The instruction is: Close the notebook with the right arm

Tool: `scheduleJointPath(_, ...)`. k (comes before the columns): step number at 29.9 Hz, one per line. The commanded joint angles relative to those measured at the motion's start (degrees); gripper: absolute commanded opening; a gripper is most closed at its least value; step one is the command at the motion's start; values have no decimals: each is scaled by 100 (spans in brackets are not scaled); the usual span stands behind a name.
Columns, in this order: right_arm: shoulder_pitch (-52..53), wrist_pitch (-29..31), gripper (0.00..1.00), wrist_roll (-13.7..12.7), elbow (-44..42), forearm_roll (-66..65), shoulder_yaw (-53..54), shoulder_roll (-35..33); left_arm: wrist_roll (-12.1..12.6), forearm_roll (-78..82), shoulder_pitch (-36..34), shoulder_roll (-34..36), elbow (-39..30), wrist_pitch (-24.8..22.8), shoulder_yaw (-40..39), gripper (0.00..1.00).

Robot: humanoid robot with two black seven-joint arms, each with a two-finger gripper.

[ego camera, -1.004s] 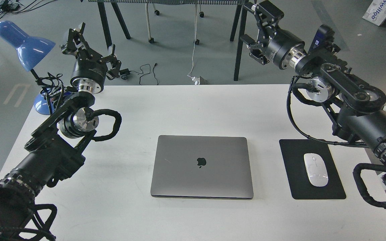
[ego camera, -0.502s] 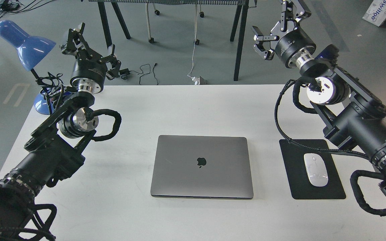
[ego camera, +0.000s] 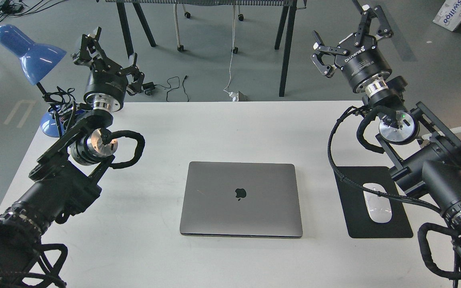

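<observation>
The notebook [ego camera: 240, 199] lies flat in the middle of the table [ego camera: 222, 128] with its lid down and the logo facing up, so the closing looks done and the step in hand seems to be the retreat. The right arm's tool [ego camera: 348, 34] hangs well above and behind the notebook's far right corner, fingers spread and holding nothing, while the left tool [ego camera: 108, 54] is raised off beyond the notebook's far left, also spread and empty. To the notebook's right sit a mouse pad [ego camera: 374, 228] and white mouse [ego camera: 376, 206]; I'd say the next move calls only for parking the arm clear of them.
</observation>
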Motion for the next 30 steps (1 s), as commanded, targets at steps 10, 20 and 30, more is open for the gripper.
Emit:
scheduleJointPath(10, -31, 149, 100, 8, -32, 95, 14, 12, 0, -1, 1, 0, 0, -1, 0, 100)
scheduleJointPath(20, -75, 149, 100, 8, -59, 86, -74, 12, 0, -1, 1, 0, 0, -1, 0, 100)
scheduleJointPath(30, -84, 149, 100, 0, -67, 86, -91, 12, 0, -1, 1, 0, 0, -1, 0, 100)
